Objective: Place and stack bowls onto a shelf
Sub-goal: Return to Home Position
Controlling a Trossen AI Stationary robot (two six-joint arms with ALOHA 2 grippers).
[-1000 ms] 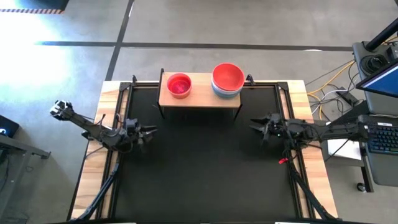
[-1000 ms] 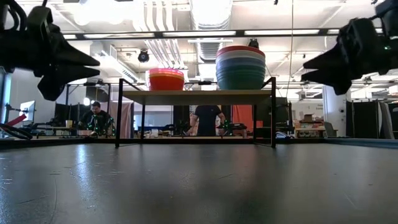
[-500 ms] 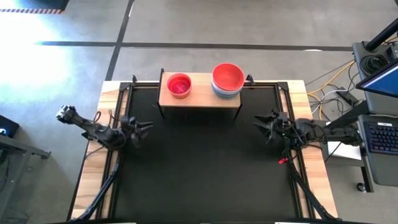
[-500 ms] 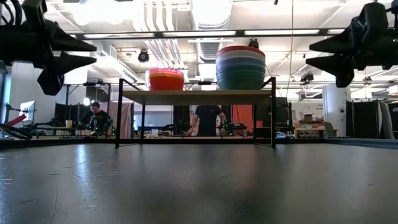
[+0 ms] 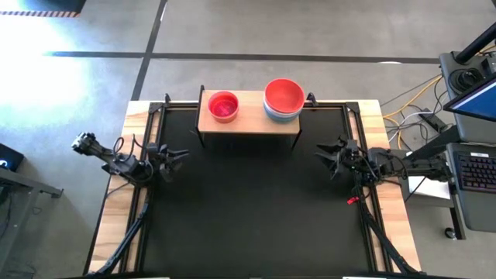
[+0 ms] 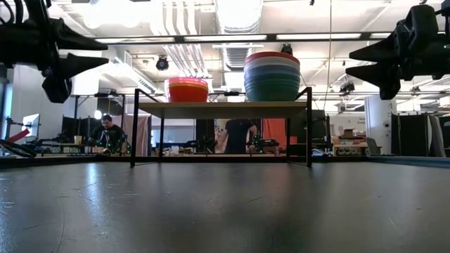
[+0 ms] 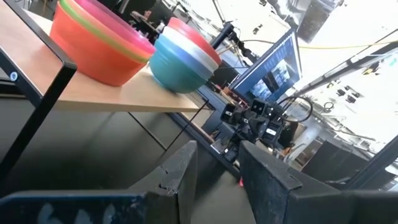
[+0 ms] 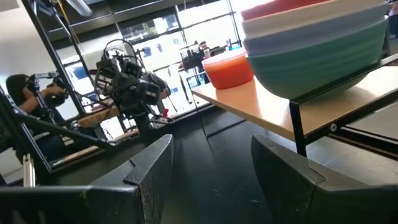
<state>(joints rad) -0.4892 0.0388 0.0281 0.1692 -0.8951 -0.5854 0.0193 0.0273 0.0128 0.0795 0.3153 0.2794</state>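
From my station I see the shelf point(image 5: 248, 118) at the far edge of the black mat point(image 5: 256, 209), carrying both piles of bowls. The large stack point(image 5: 284, 99) sits on its right half, red on top, then white, blue-grey and teal at the bottom. The small stack point(image 5: 223, 106) sits on the left half, apart from it, magenta uppermost over an orange-red base (green and yellow-green rims peek out between them in the left wrist view). My left gripper point(image 5: 178, 154) hangs above the mat's left edge, fingers spread and empty. My right gripper point(image 5: 319, 153) hangs above the right edge, likewise parted, gripping nothing.
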